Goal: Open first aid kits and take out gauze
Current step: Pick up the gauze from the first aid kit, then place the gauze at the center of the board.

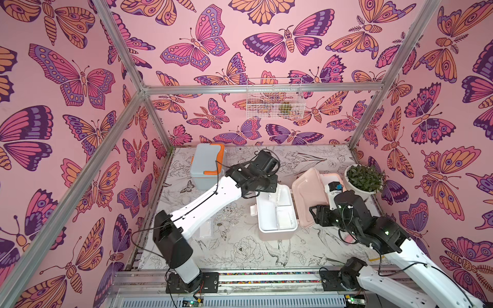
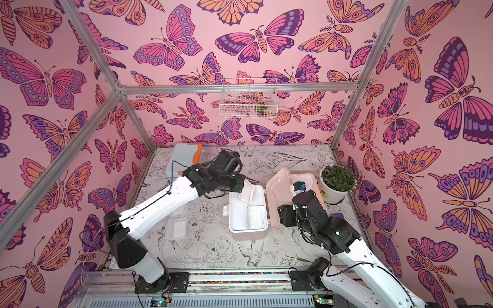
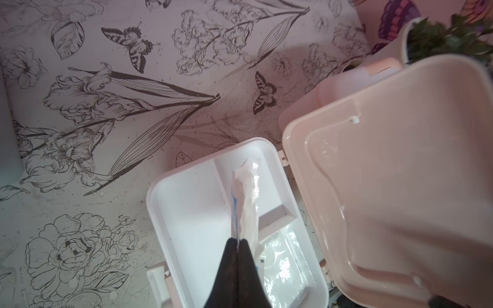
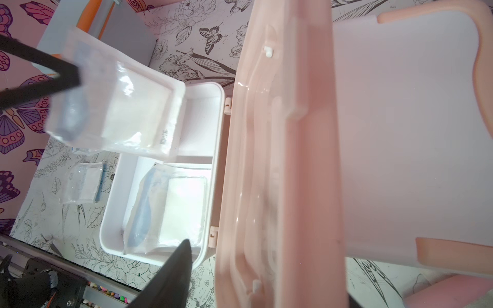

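Emptying the open kit [image 1: 277, 234], lid [image 1: 304, 197] up. Blue-grey kit [image 1: 206, 168] sits shut at the back, and the third kit [image 4: 400, 133] looks shut too. My right fingers [image 1: 317, 214] straddle the lid; I can't tell if they're gripping it. My left fingers [image 3: 237, 245] are clamped on one gauze packet [image 3: 246, 197] above the open kit. Second packet [image 4: 173, 213] lies inside, and another packet [image 2: 176, 228] is out on the counter [image 1: 240, 253]. Roughly a third done.

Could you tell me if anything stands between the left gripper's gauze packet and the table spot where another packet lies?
Nothing visible does. The left gripper holds the gauze packet above the open white case, and the raised lid is on the far side from the loose packet on the table.
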Controlling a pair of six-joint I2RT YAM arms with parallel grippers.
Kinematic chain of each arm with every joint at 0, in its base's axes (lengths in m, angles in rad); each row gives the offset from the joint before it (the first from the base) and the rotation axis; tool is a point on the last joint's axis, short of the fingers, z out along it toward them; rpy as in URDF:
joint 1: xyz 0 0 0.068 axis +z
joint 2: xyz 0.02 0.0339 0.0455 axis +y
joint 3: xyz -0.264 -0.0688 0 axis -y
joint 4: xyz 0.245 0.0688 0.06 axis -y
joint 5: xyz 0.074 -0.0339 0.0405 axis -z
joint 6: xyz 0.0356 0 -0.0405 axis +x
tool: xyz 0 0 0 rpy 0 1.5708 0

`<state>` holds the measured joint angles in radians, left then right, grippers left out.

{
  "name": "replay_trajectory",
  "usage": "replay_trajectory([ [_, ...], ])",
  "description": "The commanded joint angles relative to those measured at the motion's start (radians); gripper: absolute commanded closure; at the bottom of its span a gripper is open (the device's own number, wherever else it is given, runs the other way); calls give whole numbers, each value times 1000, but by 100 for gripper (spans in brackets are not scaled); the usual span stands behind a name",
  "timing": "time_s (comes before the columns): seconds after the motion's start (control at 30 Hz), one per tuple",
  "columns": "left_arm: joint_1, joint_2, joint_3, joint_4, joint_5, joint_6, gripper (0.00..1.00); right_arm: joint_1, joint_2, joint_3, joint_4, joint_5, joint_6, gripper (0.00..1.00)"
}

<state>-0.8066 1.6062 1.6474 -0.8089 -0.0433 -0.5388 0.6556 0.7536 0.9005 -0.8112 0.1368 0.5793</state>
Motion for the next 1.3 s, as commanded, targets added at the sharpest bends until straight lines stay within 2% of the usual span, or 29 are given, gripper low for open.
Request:
replay_trajectory([
  [0.0, 38, -76, -65, -18, 36, 26, 100, -8, 4, 0, 15, -11, -2, 38],
  [0.13, 125, -183, -163, -45, 30, 36, 100, -10, 10, -2, 20, -17, -5, 38],
  [0.3, 297, -295, -346, -49, 31, 48, 100, -11, 18, -8, 30, -28, -8, 38],
  [0.4, 382, -304, -425, -39, 18, 71, 100, -14, 22, -11, 36, -34, -9, 38],
  [0.5, 431, -259, -472, -21, -24, 74, 100, -17, 32, -14, 44, -44, -10, 38],
  [0.87, 484, 22, -483, 87, -106, 83, 100, -22, 40, -21, 38, -55, -16, 38],
  [1.1, 496, 91, -452, 125, -189, 157, 100, -27, 43, -11, 26, -59, -23, 38],
  [1.27, 509, 120, -452, 125, -206, 190, 100, -28, 51, -9, 32, -65, -21, 39],
])
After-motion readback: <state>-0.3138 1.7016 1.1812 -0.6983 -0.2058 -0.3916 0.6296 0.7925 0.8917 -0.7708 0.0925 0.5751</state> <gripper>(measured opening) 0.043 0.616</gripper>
